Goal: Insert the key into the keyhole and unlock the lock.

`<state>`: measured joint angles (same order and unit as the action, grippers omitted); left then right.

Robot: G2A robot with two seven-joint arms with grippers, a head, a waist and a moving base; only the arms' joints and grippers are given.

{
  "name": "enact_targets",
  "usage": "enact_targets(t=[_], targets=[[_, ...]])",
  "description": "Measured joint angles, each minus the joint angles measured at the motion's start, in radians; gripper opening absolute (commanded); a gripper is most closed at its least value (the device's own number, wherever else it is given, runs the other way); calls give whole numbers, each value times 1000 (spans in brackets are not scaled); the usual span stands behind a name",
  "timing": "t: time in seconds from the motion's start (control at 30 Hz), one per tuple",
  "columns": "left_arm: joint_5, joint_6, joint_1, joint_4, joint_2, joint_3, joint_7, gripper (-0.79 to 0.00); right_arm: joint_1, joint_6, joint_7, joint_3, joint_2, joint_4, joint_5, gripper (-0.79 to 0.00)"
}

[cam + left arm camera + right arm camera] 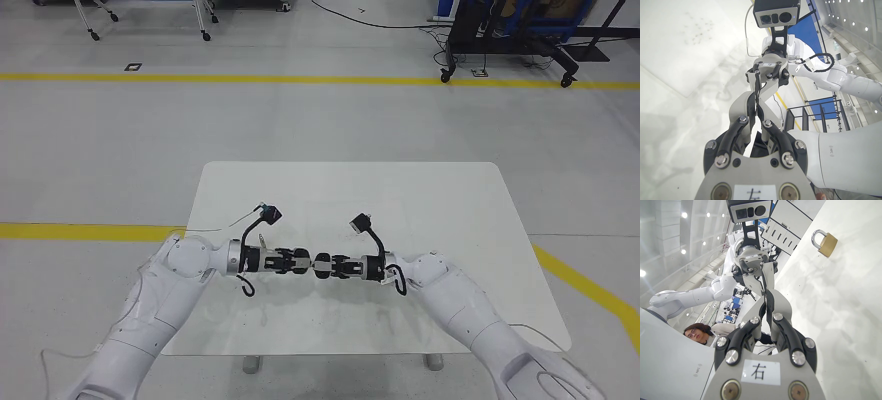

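Your right gripper [767,306] is hanging over near middle of table [450,200], fingers pressing tight together. Your left gripper [756,106], pads also pressing flat together, is meeting it tip to tip. You're seeing padlock [824,244] lying flat on table near one edge, shackle shut.

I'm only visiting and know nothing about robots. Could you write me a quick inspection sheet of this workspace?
Surface: white table, rounded corners.
Job's things: brass padlock lying on the table, shackle looks closed.
Clutter: a few dark specks on the tabletop.
Grippers: left gripper and right gripper meet tip to tip above the table, both shut.
Cables: black loop on the right arm's wrist; floor cables beyond the table.
Surroundings: yellow floor lines, wheeled frames.
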<state>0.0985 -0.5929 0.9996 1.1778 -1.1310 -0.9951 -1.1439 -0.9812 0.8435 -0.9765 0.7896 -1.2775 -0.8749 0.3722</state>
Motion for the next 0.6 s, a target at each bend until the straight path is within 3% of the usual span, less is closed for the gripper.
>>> enact_targets(t=[0.4, 0.6], targets=[[-11, -7, 33, 18, 23, -75, 105, 0, -31, 108, 107, 86, 41, 21, 78, -785], [-221, 15, 126, 112, 50, -151, 276, 0, -50, 138, 156, 113, 45, 9, 104, -785]])
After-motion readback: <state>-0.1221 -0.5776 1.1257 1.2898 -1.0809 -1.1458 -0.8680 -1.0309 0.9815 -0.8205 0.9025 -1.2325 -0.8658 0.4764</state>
